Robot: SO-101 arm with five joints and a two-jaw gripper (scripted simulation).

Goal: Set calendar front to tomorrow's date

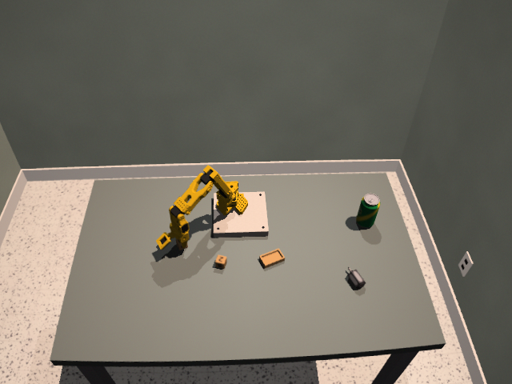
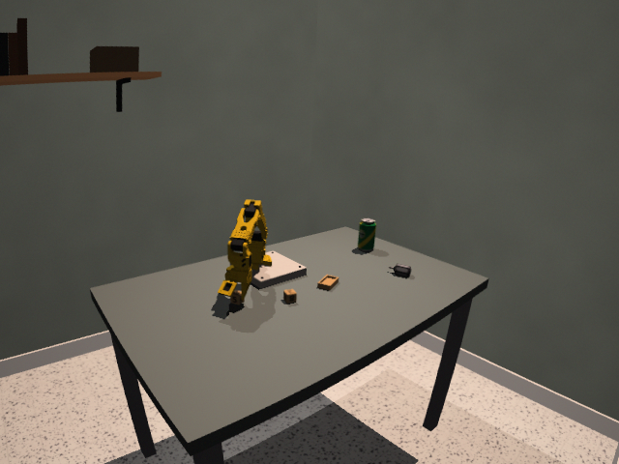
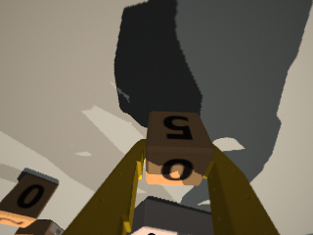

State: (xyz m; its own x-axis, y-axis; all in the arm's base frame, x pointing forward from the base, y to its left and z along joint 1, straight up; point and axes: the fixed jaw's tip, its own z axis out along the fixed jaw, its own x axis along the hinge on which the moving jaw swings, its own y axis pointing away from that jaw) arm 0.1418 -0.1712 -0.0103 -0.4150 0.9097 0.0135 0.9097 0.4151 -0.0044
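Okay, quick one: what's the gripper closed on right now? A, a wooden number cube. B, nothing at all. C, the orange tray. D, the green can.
A: in the wrist view the gripper is shut on a wooden number cube showing a 5 and a 0 between its yellow fingers.

One brown cube point(image 3: 178, 147) is pinched between the gripper's point(image 3: 176, 168) two yellow fingers, showing a 5 and a 0. The other cube point(image 1: 221, 261) sits on the table beside the orange tray point(image 1: 271, 258), which has no cubes in it.
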